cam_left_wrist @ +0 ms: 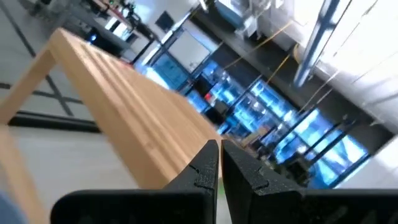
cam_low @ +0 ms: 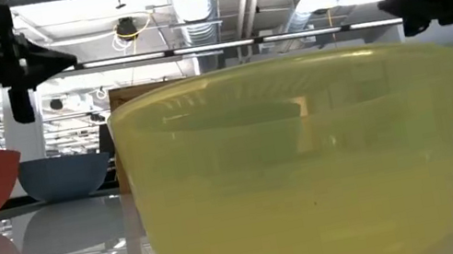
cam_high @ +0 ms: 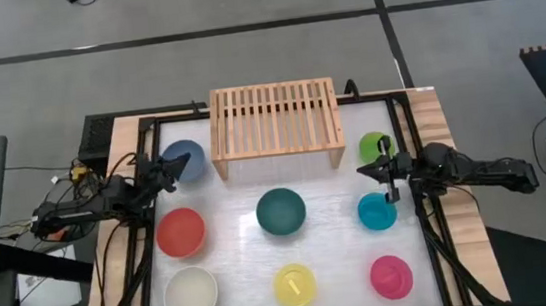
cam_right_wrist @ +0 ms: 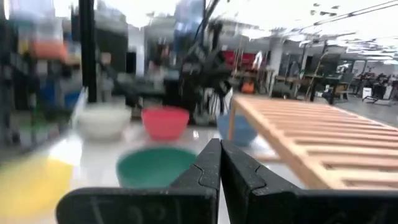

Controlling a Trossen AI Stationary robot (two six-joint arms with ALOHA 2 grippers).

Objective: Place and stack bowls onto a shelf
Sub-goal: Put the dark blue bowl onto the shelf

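Eight bowls stand upright on the white table: slate blue point(cam_high: 185, 159), red point(cam_high: 181, 232), dark teal point(cam_high: 281, 212), cream point(cam_high: 190, 295), yellow point(cam_high: 295, 285), magenta point(cam_high: 391, 276), cyan point(cam_high: 376, 211) and lime green point(cam_high: 376, 145). The wooden shelf point(cam_high: 274, 123) stands at the far edge with nothing on its slats. My left gripper point(cam_high: 182, 165) hovers over the slate blue bowl's left rim; its fingers point(cam_left_wrist: 219, 144) are shut on nothing. My right gripper point(cam_high: 363, 170) is raised between the lime green and cyan bowls, also shut point(cam_right_wrist: 219, 142) on nothing.
The black table frame point(cam_high: 147, 135) runs along the table's sides, with cables beside the left arm. In the low view the yellow bowl point(cam_low: 298, 161) fills the foreground, and both arms hang above the table. There is bare table between the shelf's legs and around the teal bowl.
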